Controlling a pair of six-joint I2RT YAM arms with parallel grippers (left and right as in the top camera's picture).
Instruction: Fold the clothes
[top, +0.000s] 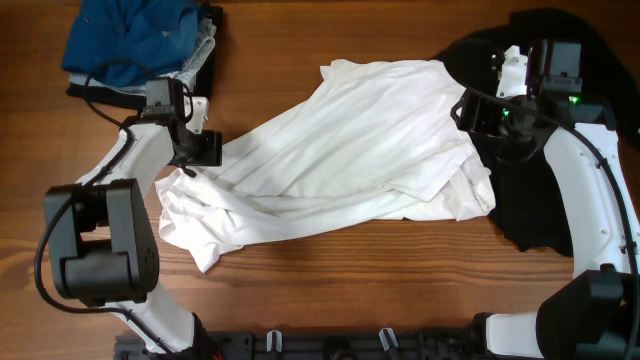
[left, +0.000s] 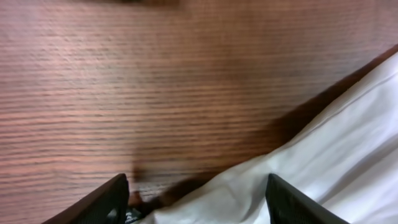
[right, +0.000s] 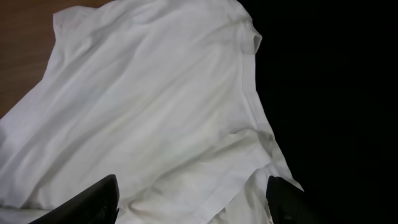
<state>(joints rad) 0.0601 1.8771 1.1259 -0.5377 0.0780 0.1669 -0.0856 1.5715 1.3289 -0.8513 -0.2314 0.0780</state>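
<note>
A large white shirt (top: 345, 150) lies crumpled and stretched across the middle of the wooden table. Its right edge overlaps a plain black garment (top: 530, 200) at the right side. My left gripper (top: 197, 160) is open over the shirt's left edge; the left wrist view shows white fabric (left: 323, 162) between the spread fingers (left: 196, 205). My right gripper (top: 470, 110) is open above the shirt's upper right part, by the black garment. The right wrist view shows the shirt (right: 149, 112) under the spread fingers (right: 193, 205) and the black garment (right: 336, 93) to the right.
A pile of folded pieces, blue on top (top: 135, 40) with grey-patterned and black ones under it, sits at the back left corner. Bare wooden table (top: 350, 280) lies in front of the shirt. The arm bases stand along the front edge.
</note>
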